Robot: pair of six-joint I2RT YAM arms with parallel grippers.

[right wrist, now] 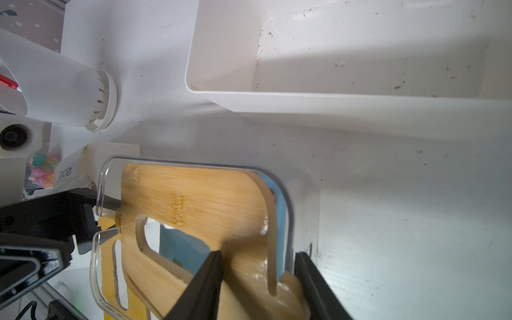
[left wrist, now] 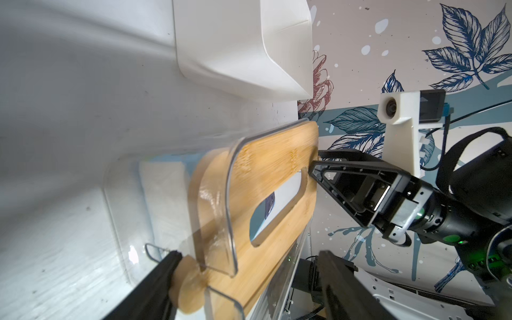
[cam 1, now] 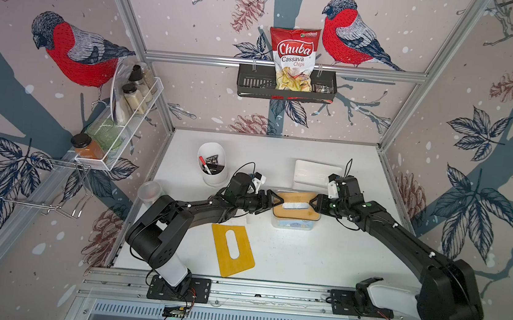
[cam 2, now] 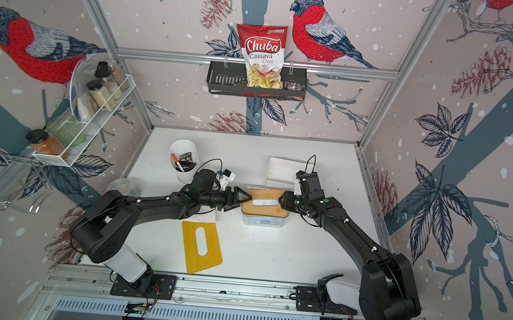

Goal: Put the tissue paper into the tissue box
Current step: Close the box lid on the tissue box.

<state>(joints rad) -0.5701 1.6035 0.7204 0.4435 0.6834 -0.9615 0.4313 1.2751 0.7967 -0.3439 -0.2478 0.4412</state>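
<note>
Flooring the cell is a white, lightly scuffed table (cam 1: 320, 253), walled on three sides by bird-and-pinecone wallpaper in an aluminium frame. From the left: a white wire shelf (cam 1: 144, 114) of jars hangs on the left wall, a clear tub (cam 1: 149, 190) stands at the table's left edge, and a white cup (cam 1: 212, 175) holds a marker (cam 1: 204, 164). The box (cam 1: 313, 226) sits near the middle, with a white tray (cam 1: 314, 174) just behind it to the right. On the back wall a black basket (cam 1: 250, 80) holds a chips bag (cam 1: 292, 55).

Open surface lies in front of the box and across the front right. Only a board (cam 1: 223, 253) lies there, flat, left of centre and apart from the box.

The left gripper (cam 1: 273, 201) meets the left end of the lid (cam 1: 293, 198), its fingers spread wide astride the end tab; one touches it and the other stands apart. The right gripper (cam 1: 314, 203) is at the opposite end, fingers close on either side of the tab; whether they clamp it cannot be told. The lid lies over the box's opening; whether it is seated cannot be told.

The box is clear plastic with rounded corners. The lid is grained bamboo with an oval slot. The board is yellow, with a like slot. The tissue paper (cam 1: 294, 206), a blue-and-white pack, lies inside the box, seen through the slot and wall.
</note>
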